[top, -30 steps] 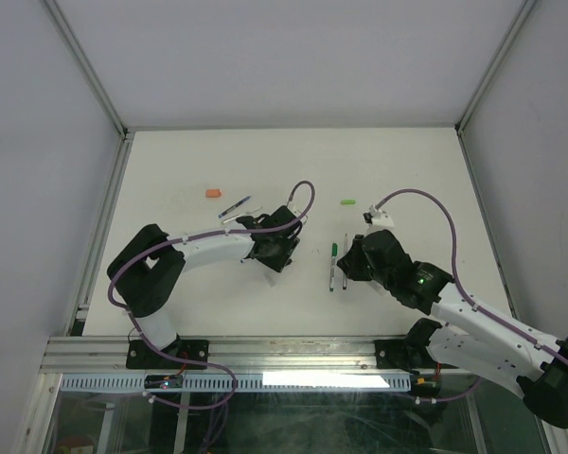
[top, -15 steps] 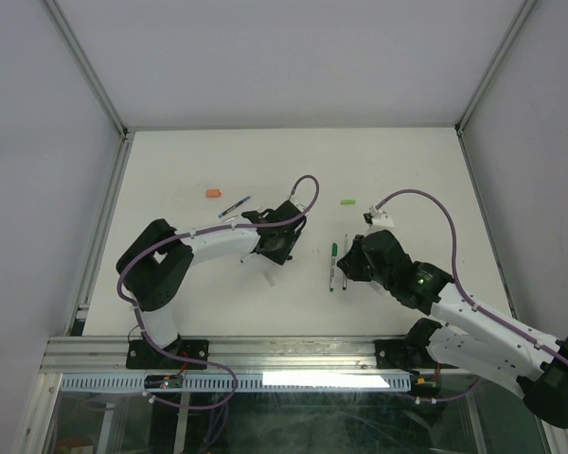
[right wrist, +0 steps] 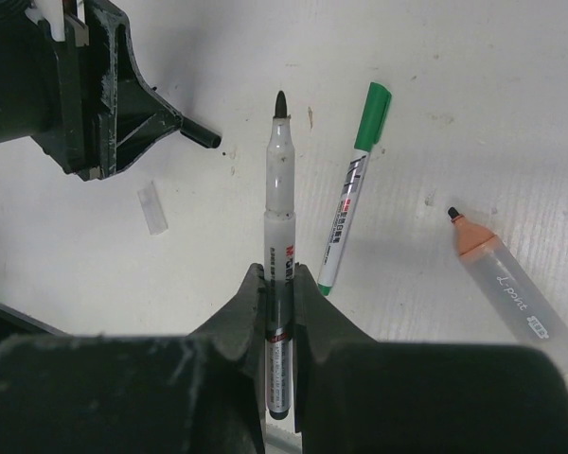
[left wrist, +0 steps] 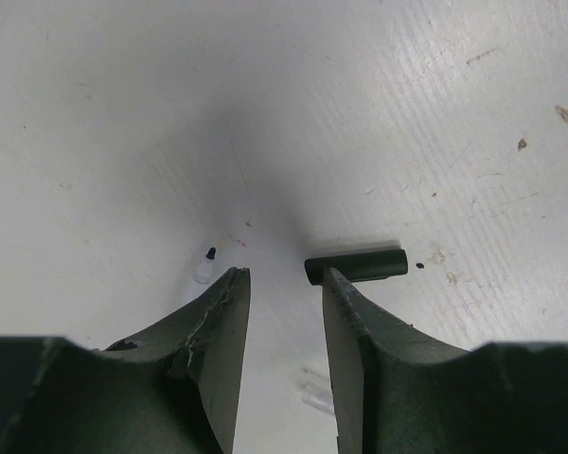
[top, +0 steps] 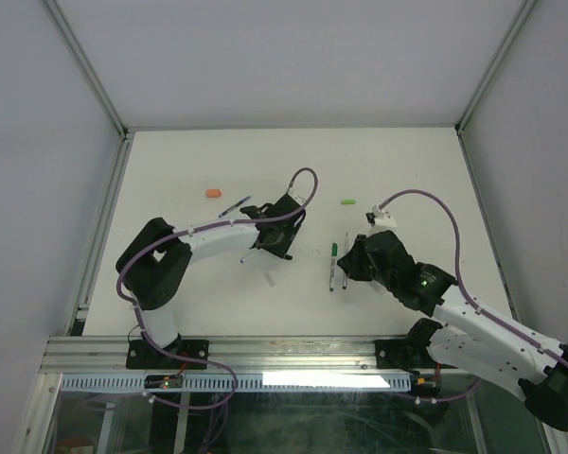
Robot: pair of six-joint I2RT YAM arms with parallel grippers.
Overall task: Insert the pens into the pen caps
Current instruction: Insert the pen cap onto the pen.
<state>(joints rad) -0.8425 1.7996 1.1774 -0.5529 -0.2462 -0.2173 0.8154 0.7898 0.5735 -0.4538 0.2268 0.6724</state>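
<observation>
My left gripper stands open just above the table, nothing between its fingers. A black pen cap lies flat just past its right fingertip, partly hidden by it. The tip of a white pen shows by the left fingertip. My right gripper is shut on a white pen with a bare black tip that points toward the back of the table. To the left of that pen lies a green-capped pen, and to its right a thick clear pen with an orange tip. From above, the left gripper is at mid-table.
An orange cap and a blue pen lie at the back left, and a light green cap lies behind my right gripper. A short clear cap rests in front of the left gripper. Walls bound the table.
My left gripper has shifted a little toward the back of the table, uncovering the clear cap and a thin white pen. The right arm and its pen have not moved.
</observation>
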